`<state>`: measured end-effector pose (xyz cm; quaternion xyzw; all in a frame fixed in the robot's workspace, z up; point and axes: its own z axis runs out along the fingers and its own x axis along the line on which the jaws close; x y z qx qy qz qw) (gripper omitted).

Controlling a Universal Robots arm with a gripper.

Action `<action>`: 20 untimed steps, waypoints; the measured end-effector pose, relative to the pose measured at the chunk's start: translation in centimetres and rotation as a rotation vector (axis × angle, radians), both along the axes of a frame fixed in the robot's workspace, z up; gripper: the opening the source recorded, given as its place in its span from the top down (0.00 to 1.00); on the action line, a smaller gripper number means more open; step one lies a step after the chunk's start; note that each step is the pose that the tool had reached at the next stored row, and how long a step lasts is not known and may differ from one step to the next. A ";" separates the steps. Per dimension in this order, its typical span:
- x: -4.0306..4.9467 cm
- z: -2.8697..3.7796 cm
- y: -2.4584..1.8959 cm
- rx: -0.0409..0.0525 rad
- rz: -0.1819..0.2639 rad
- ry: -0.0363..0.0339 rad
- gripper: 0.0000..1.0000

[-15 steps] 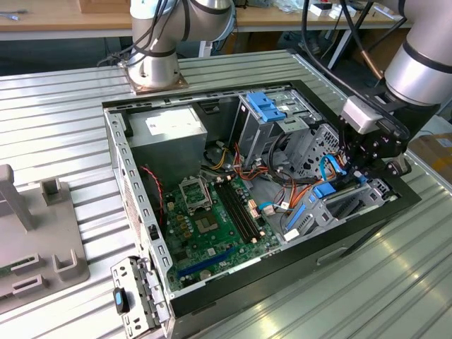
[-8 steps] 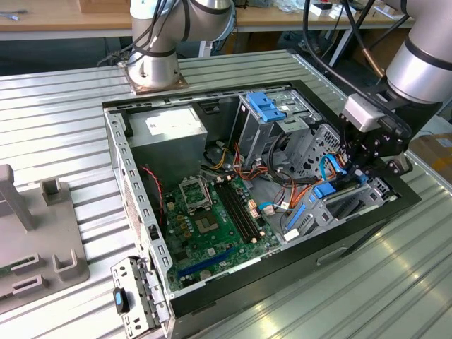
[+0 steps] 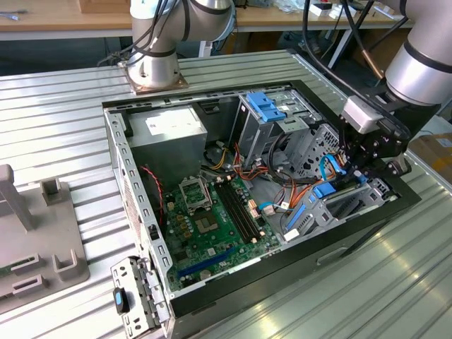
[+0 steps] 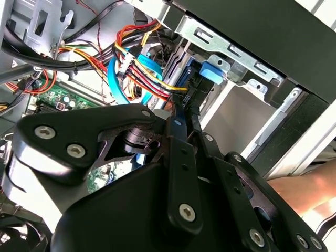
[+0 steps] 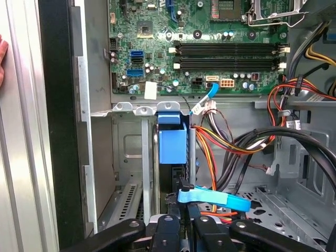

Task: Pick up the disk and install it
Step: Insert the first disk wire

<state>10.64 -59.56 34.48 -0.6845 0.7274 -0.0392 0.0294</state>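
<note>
**Item: open computer case, on a ribbed metal table**

- Gripper: lowered into the case's drive-bay corner. It is nearly closed, most likely on something.
- The disk: stands on edge in a slot of the metal drive bay, directly ahead of the gripper in the first wrist view. Its blue carrier frame is at the far end, toward the motherboard. No label face is visible.
- Blue flat cable: lies crosswise just beyond the gripper, between it and the disk's frame.
- Wire bundle, red, yellow, orange and black: runs beside the disk. It also shows just past the gripper in the second wrist view.
- Motherboard: beyond the disk, well apart from the gripper. It carries a small white sticker with no legible writing.
- Grey power-supply box: at the far corner of the case from the gripper. The print on its white sticker is too small to read.
- A person's hand: outside the case wall, well away from the gripper.
</note>
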 end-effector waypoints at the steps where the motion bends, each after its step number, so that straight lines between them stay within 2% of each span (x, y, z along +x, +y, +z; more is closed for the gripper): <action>1: 0.00 -0.04 -0.03 0.0004 0.000 0.0000 0.83; 4: 0.00 -0.19 -0.18 0.0033 0.000 0.0000 0.83; 6: 0.00 -0.20 -0.18 0.0201 0.000 0.0000 0.83; 8: 0.00 -0.24 -0.17 0.0305 0.000 -0.0001 0.83; 11: 0.00 -0.18 -0.18 0.0332 0.000 0.0000 0.83; 15: -0.02 -0.28 -0.42 0.0333 0.000 0.0000 0.83; 20: -0.01 -0.30 -0.46 0.0333 0.000 0.0000 0.83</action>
